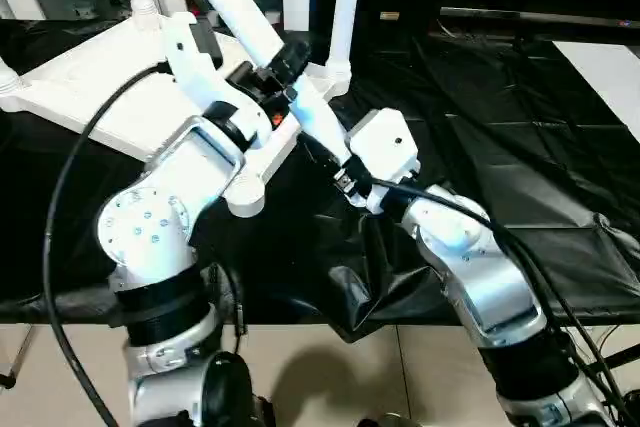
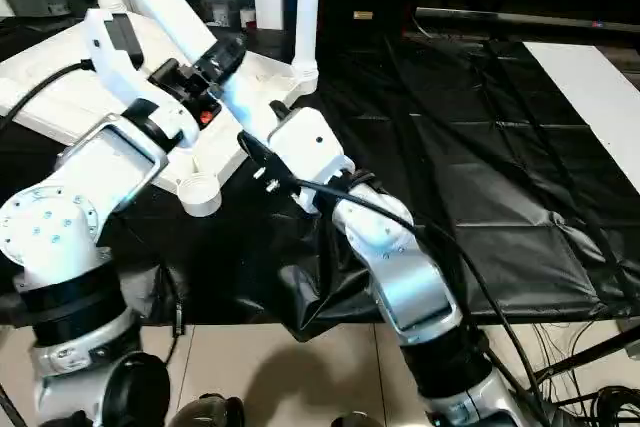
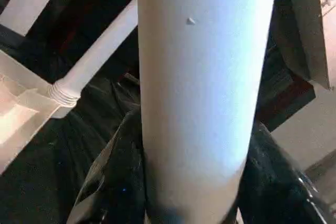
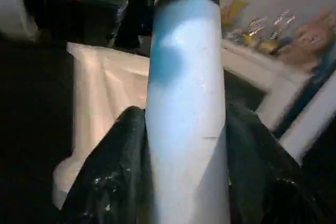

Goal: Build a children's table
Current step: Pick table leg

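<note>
With both grippers clamped on one loose leg, the job is to swing its lower end over the empty corner socket and screw it in. From the head cameras, the left gripper holds it higher and the right gripper lower, above the upturned white tabletop on black sheeting, other legs already standing. Each wrist view shows dark fingers hugging the smooth white tube.

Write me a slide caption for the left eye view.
Both grippers, left and right, clamp one white leg angled above the upturned tabletop.
</note>
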Robot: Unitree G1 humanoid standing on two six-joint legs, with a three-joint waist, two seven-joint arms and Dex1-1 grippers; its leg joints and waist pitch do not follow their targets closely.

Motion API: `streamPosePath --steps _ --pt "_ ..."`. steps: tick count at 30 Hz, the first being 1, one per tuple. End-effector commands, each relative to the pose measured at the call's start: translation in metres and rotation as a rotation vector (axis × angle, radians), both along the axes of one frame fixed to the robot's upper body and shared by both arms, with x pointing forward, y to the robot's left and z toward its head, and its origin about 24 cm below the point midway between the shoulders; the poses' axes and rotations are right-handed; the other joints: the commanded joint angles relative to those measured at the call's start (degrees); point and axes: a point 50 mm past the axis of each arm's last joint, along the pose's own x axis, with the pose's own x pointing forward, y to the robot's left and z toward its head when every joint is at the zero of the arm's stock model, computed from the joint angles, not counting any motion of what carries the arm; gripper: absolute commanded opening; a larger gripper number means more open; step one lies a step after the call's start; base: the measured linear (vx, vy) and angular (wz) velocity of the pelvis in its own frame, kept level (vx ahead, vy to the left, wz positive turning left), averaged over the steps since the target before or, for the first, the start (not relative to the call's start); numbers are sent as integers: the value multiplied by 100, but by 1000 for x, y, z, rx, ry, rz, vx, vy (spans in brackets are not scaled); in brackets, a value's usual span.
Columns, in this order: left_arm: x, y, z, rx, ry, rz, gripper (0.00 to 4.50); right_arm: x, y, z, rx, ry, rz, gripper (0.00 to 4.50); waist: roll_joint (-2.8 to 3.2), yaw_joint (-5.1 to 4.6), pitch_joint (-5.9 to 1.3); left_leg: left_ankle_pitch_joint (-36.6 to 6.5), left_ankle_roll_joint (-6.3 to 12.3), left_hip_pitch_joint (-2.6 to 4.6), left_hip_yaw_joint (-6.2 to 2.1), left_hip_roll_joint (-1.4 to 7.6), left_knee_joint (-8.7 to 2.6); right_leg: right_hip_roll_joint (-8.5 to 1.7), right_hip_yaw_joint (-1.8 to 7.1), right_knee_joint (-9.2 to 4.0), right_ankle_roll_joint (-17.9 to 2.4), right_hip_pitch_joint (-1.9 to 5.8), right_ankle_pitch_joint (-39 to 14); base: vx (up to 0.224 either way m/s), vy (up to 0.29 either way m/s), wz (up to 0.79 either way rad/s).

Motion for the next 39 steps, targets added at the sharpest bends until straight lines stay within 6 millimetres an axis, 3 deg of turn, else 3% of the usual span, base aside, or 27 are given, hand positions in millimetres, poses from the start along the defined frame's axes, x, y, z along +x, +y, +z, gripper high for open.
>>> streamPosePath --steps 1,4,7,14,25,30,31,35,37,39 --pt "0 -1 -6 56 14 -48 184 -1 -7 20 106 49 104 256 -1 -13 -444 -986 57 217 -220 314 -433 -426 291 -445 -742 221 -586 0 0 0" --pt "-3 -1 -3 94 -22 -143 184 2 -21 32 158 181 220 288 -3 -10 -448 -802 -10 239 -210 321 -429 -410 282 -418 -837 217 -364 0 0 0" --pt "-8 -2 -1 133 -53 -231 183 2 -33 40 156 243 326 288 3 27 -460 -674 -6 240 -194 301 -411 -417 283 -405 -896 240 -295 0 0 0" --pt "-12 -1 13 121 -114 -420 183 8 -55 30 10 496 386 288 -58 39 -442 -574 -72 212 -169 294 -405 -466 292 -436 -1078 256 -526 0 0 0" --pt "-19 -11 22 125 -167 -614 183 5 -49 32 -34 624 501 288 -63 47 -432 -543 -124 236 -163 313 -419 -475 291 -421 -1198 243 -511 0 0 0" --pt "-20 -11 24 102 -183 -636 183 4 -49 32 -49 640 512 288 -77 47 -423 -631 -201 232 -161 317 -429 -487 297 -434 -1153 245 -657 0 0 0" --pt "-20 -11 24 94 -189 -639 183 5 -48 31 -51 644 509 261 -74 49 -421 -639 -212 231 -162 321 -431 -495 301 -440 -1135 246 -685 0 0 0" --pt "-19 -8 25 88 -196 -638 183 7 -49 27 -59 665 486 249 -76 39 -416 -655 -231 236 -166 322 -439 -488 298 -446 -1099 236 -751 0 0 0" --pt "-19 -7 25 79 -199 -637 183 6 -49 26 -63 671 485 212 -71 40 -419 -666 -260 240 -166 324 -441 -488 298 -444 -1087 231 -748 0 0 0" --pt "-19 -6 25 75 -201 -640 183 6 -48 24 -62 677 487 209 -70 46 -426 -656 -271 245 -168 328 -442 -487 299 -436 -1084 234 -702 0 0 0"
